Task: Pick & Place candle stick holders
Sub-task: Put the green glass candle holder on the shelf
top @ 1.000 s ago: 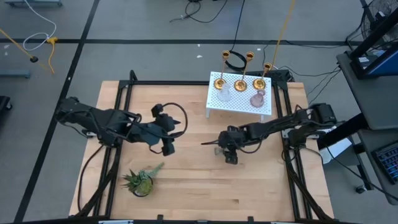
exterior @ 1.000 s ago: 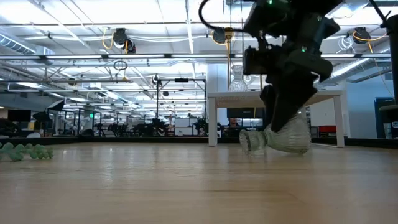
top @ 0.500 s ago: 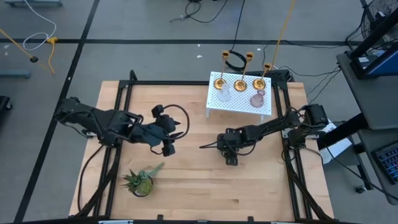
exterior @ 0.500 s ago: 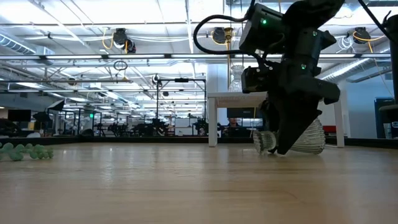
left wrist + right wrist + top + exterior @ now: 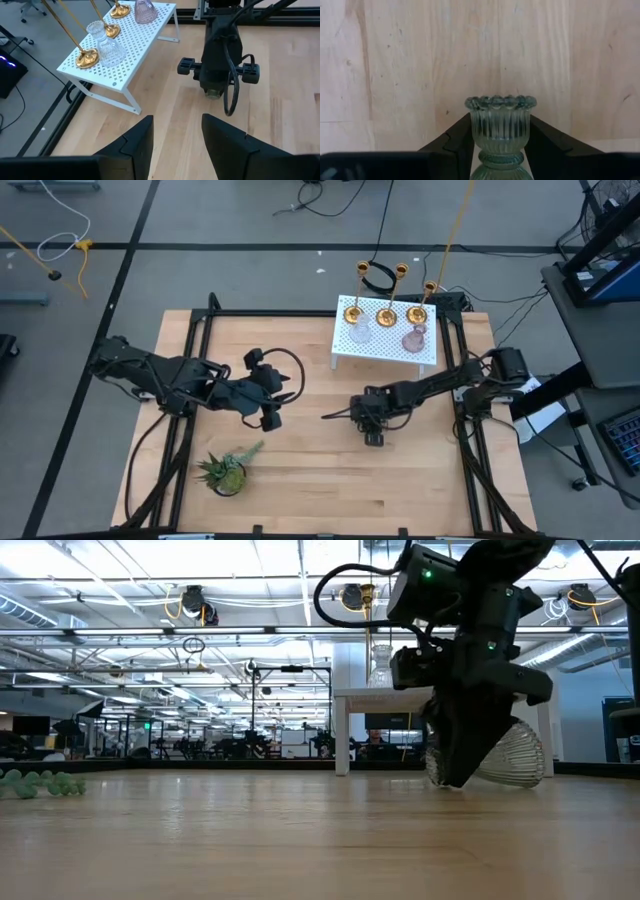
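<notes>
From above, my right pincer (image 5: 352,414) sits near the middle of the light wooden table (image 5: 420,490), clenched on the ribbed greenish-grey glass candle holder, which I cannot make out from here under my own wrist. At about one o'clock from it stands the white perforated metal shelf (image 5: 383,347), carrying three shiny brass-gold holders with round bases (image 5: 386,315) and two squat glass ones, clear (image 5: 361,333) and pinkish (image 5: 414,338). My left pincer (image 5: 281,389) waits at nine o'clock from the right one; the spiky green potted plant (image 5: 225,471) lies at six o'clock from it.

At table height, the greenish-grey holder (image 5: 505,752) is tipped on its side, low at the tabletop beneath my right wrist.

My left wrist shows its fingers (image 5: 137,142) released, apart.

My right wrist shows the holder (image 5: 500,131) gripped between both fingers (image 5: 455,142), beaded rim outward.
</notes>
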`<state>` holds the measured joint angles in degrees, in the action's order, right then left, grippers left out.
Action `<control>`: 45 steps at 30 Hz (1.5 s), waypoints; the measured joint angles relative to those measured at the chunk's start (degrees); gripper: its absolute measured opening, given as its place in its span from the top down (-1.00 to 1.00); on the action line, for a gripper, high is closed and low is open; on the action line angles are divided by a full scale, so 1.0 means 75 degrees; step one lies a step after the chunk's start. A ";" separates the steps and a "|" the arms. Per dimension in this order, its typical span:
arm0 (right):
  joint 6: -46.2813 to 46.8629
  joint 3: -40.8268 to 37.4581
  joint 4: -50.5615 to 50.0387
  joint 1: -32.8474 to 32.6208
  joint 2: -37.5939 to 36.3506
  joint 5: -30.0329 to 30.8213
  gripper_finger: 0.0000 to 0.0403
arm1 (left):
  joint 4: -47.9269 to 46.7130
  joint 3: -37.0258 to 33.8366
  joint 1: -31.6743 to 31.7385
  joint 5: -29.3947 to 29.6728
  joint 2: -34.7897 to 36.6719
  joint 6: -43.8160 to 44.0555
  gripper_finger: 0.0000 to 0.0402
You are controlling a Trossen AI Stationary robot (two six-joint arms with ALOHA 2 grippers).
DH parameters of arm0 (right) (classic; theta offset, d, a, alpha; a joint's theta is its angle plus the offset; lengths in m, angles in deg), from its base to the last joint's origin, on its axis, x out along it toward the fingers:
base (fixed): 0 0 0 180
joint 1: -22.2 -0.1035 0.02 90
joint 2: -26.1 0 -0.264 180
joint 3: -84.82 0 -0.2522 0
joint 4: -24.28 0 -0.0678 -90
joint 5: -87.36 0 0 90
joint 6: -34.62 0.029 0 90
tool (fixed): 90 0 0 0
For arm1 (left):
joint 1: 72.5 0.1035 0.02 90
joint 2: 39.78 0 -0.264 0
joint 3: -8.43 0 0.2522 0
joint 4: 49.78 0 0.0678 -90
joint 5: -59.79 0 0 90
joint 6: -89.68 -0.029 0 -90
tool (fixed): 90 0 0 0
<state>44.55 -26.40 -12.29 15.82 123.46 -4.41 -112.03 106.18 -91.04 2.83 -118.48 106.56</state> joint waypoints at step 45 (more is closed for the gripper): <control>-0.3377 -0.4428 1.2179 0.1175 -0.3081 0.6991 0.31 | 0.0176 0.0000 -0.0726 0.0012 0.0000 0.0140 0.14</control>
<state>19.22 -59.61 79.05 24.63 100.36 48.03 -110.71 106.18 -96.48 2.92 -118.48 107.61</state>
